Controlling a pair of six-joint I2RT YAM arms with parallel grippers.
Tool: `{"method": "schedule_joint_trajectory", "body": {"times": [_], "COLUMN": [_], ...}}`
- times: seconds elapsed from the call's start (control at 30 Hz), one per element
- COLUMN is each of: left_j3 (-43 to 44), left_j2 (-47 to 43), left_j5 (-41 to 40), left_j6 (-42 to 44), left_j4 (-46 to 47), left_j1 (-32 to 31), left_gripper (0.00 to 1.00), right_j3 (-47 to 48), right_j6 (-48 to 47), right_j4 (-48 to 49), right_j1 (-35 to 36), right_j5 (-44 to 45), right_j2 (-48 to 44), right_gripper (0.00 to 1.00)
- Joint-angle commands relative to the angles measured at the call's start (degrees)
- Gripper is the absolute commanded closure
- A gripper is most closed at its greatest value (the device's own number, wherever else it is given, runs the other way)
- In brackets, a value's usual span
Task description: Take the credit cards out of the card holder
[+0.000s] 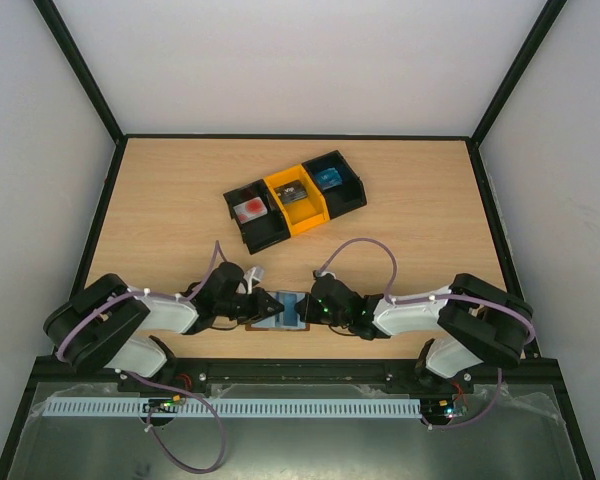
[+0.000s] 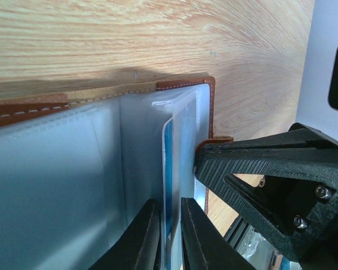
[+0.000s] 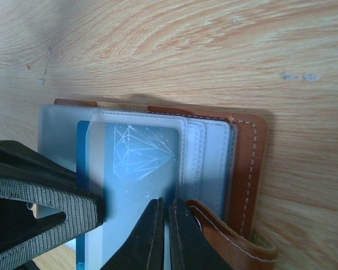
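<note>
While the brown card holder [image 1: 278, 312] lies open on the tabletop [image 1: 180, 200] near its front edge, between both arms, the left claw [image 2: 169, 201] pinches the edge of the blue card [image 3: 129, 185], and the right claw [image 3: 165, 203] is pressed together on a clear sleeve [image 3: 208, 152] of the holder

Robotics lab test cell: a wood-grain bench [image 1: 180, 190] stands boxed in by plain white walls [image 1: 280, 60] and a black metal frame [image 1: 81, 70]. Two white-and-black robot arms, left [image 1: 130, 325] and right [image 1: 450, 315], are bolted along the bench's near edge, purple cables [image 1: 358, 241] looping off them. A slotted white cable duct [image 1: 280, 408] runs below; black and orange parts bins [image 1: 302, 222] sit toward the far edge.
</note>
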Motion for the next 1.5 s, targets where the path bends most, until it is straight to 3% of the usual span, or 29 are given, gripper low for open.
{"method": "schedule_joint_trajectory", "body": {"times": [0.0,0.63,0.97,1.13,1.47], "left_j3": [0.74,-1.07,-2.4,-2.63,-3.78], "left_j2": [0.22,-1.55,-1.27,-1.81,-3.07], "left_j5": [1.13,1.44,2.61,2.41,2.08], "left_j6": [0.87,-0.11,-1.54,-1.49,-2.16], "left_j4": [0.16,0.99,3.91,3.75,4.4], "left_j1": [0.41,1.53,1.85,1.94,2.46], "left_gripper": [0.86,0.85,0.95,0.89,0.92], "right_j3": [-1.79,-3.44,-3.79,-3.79,-3.75], "right_j6": [-0.34,0.35,0.64,0.73,0.62], "right_j4": [-1.39,-0.43,-0.24,-0.2,0.02], "right_j1": [0.67,0.68,0.69,0.66,0.67], "right_j5": [-0.06,0.76,0.92,0.9,0.95], "right_j2": [2.24,1.87,1.82,2.07,2.61], "right_gripper": [0.94,0.94,0.94,0.94,0.94]}}
